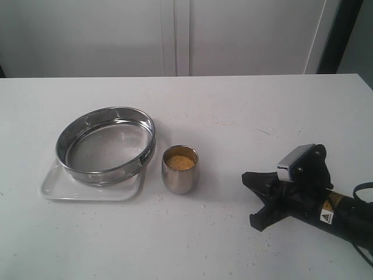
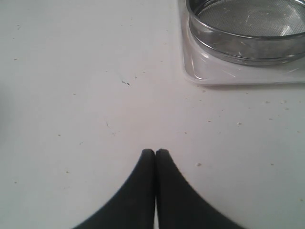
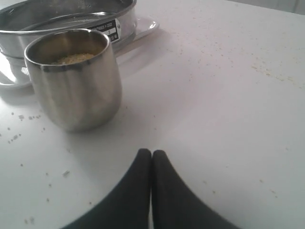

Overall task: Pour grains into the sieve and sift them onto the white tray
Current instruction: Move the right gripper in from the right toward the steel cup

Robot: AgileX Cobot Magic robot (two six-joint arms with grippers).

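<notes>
R fingers (image 3: 150, 157) pinched together, empty; L fingers (image 2: 154, 156) same. Steel cup (image 1: 180, 172) w/ the grains (image 1: 179, 161) stands upright on the table (image 1: 233, 111), approx 9–10 o'clock from R fingers, so R arm's nearer. The sieve (image 1: 102, 173) sits on the white tray (image 1: 51, 189) just past the cup, at 9.

Cup (image 1: 180, 169) just beside sieve (image 1: 106, 144) (gap perhaps narrow)

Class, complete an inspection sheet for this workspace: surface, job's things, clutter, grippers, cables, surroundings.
Surface: white table, speckled.
Job's things: sieve resting on white tray, mesh nearly bare; grains in steel cup beside it.
Clutter: stray specks scattered near the cup.
Grippers: left gripper shut, empty, over bare table; right gripper shut, empty, facing the cup.
Cables: black cable by right arm.
Surroundings: pale panels behind table.
</notes>
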